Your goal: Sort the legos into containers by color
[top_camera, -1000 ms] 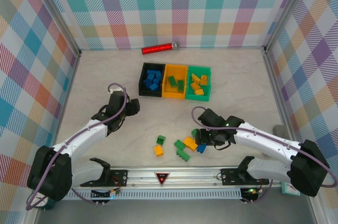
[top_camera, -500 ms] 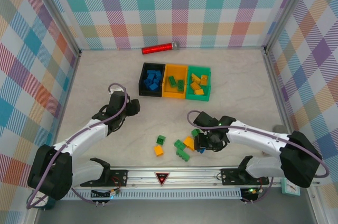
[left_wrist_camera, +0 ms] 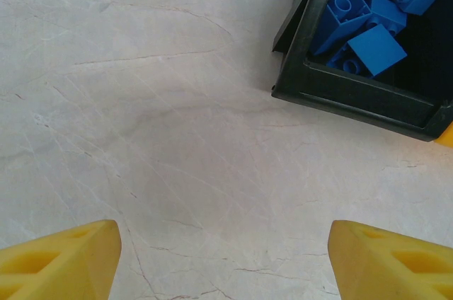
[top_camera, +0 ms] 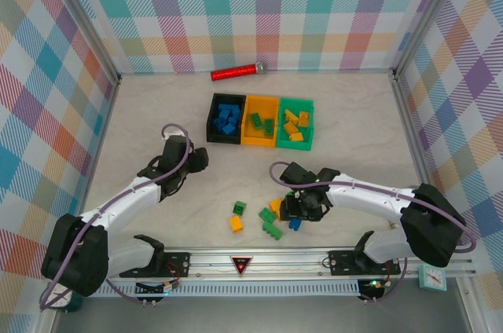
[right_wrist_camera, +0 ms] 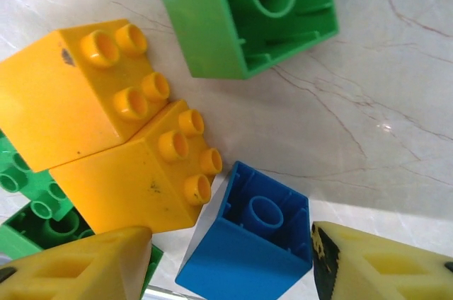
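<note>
Your right gripper [right_wrist_camera: 230,268] is down in the loose cluster of legos [top_camera: 273,230] at the near middle of the table [top_camera: 141,113]. Its yellow fingers [right_wrist_camera: 78,264] are partly spread to either side of a blue brick [right_wrist_camera: 248,243] that lies on its side. One finger looks to be against the brick's side and the other just short of it, so it brackets the brick rather than grips it. One orange brick is right by that brick's corner and an upturned green brick [right_wrist_camera: 241,10] lies near, which is probably why the fingers come in so narrowly. Your left gripper [left_wrist_camera: 223,264] hangs wide and empty over bare tabletop near the black bin [left_wrist_camera: 354,95], likely parked clear of the work. That bin holds the sorted blue bricks [left_wrist_camera: 368,45], so it is this brick's likely destination. The orange-yellow bin [top_camera: 259,143] holds green ones, and the green bin [top_camera: 295,145] holds orange ones.
</note>
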Controlling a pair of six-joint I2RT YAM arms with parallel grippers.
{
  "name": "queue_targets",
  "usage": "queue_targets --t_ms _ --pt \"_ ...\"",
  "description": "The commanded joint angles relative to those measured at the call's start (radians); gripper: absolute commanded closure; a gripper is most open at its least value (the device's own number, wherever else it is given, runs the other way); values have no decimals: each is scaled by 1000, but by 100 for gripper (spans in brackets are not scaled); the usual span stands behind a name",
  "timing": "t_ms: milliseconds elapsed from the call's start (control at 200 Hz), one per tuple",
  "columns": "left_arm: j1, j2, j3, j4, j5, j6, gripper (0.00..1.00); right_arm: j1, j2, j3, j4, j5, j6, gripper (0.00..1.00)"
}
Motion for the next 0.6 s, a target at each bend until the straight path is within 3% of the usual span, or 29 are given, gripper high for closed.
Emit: queue_targets --t_ms 0,425,595 --pt "13 5 17 -2 -7 -15 23 11 49 -35 4 21 15 37" --pt "14 11 19 -1 -2 -19 23 84 86 -39 -23 32 63 39" --pt "14 2 17 -2 -8 -19 23 122 120 -13 -79 107 84 45"
